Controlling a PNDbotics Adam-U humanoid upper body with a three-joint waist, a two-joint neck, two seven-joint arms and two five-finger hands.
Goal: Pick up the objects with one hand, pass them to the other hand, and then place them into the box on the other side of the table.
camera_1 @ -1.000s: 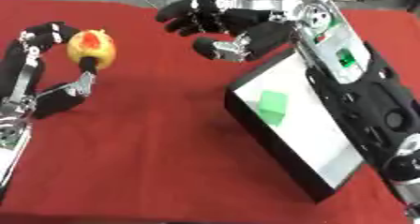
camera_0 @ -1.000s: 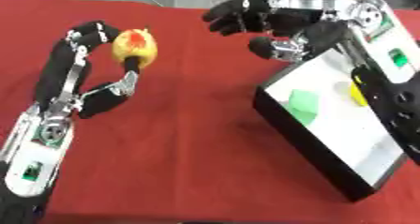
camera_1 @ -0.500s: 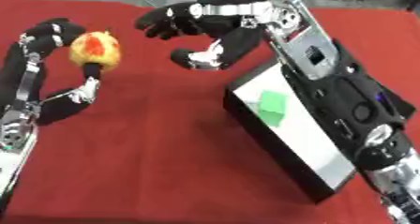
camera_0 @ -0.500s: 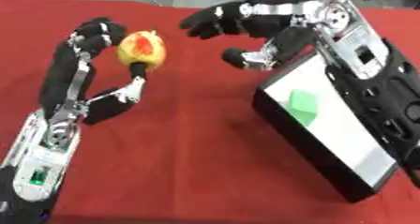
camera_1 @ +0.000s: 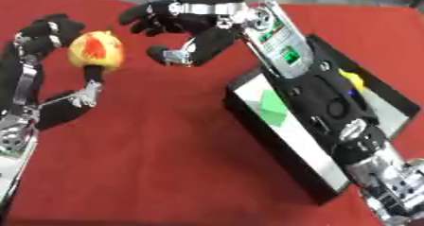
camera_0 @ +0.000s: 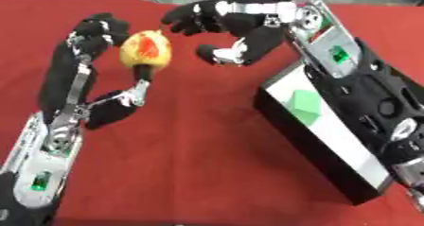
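Your left hand (camera_0: 91,55) is clamped on the fruit (camera_0: 145,51), holding it above the red bench (camera_0: 190,163), well left of the box (camera_0: 319,140). Your right hand (camera_0: 228,24) hangs just right of the fruit, fingers spread apart and curved, holding nothing. The box holds a green block (camera_0: 304,104) and something yellow (camera_1: 354,80).

Right arm (camera_0: 364,97) hides box (camera_0: 306,140) far side; yellow item (camera_1: 354,80) partly covered.

even, fairly bright overhead light, soft shadows, slight blur throughout, no strong glare.
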